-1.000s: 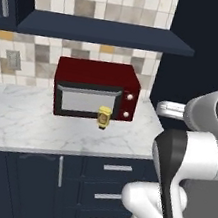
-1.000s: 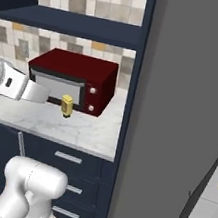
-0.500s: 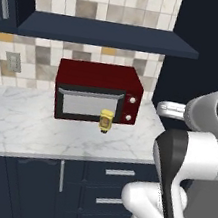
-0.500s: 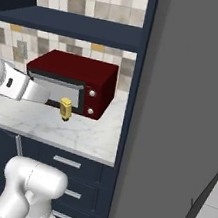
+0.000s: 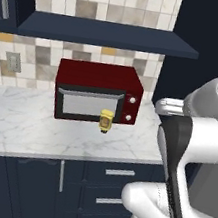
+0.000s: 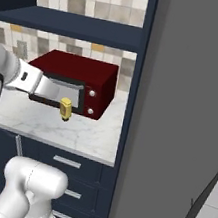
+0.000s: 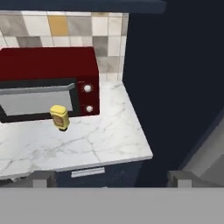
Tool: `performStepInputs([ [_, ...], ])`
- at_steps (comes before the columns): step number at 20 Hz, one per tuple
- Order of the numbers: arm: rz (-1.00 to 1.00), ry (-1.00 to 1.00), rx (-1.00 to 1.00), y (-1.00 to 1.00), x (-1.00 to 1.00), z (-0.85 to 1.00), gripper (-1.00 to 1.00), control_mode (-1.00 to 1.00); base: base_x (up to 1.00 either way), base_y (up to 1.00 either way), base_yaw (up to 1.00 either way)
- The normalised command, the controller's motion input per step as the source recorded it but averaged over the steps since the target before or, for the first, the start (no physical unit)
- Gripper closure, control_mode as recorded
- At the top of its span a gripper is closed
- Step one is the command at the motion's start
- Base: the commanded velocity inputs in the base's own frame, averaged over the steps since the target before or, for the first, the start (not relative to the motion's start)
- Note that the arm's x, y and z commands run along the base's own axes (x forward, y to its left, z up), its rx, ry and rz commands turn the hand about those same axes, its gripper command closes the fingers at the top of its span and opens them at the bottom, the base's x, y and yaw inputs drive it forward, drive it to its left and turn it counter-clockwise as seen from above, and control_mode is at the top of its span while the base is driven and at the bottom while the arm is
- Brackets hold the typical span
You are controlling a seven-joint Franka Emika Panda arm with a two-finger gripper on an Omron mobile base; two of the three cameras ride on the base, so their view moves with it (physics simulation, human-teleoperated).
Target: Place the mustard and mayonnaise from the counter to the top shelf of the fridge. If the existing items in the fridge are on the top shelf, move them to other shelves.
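Marble counter (image 5: 31, 130) with red microwave (image 5: 95, 96) on it, mustard (image 5: 106, 121) standing upright just in front of microwave door, near its knobs. Gripper (image 7: 109, 178) hanging back from microwave, jaws spread wide, I'm holding nothing

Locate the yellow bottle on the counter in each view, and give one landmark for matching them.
Left base view: yellow bottle at centre, before the red microwave.
Right base view: left of centre, before the microwave's door.
Hand view: left of centre, on the marble counter.
Shared landmark: the microwave's two white knobs.
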Motion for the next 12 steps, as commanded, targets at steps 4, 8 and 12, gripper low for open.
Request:
performStepInputs([
  [4, 0.14, 0.21, 0.03, 0.00, 0.33, -0.31, -1.00, -1.00, 0.00, 0.00, 0.00],
  [8, 0.12, 0.18, 0.01, 0.00, 0.27, -0.52, -1.00, -1.00, 0.00, 0.00, 0.00],
  [12, 0.10, 0.14, 0.00, 0.10, 0.26, -0.64, -1.00, -1.00, 0.00, 0.00, 0.00],
])
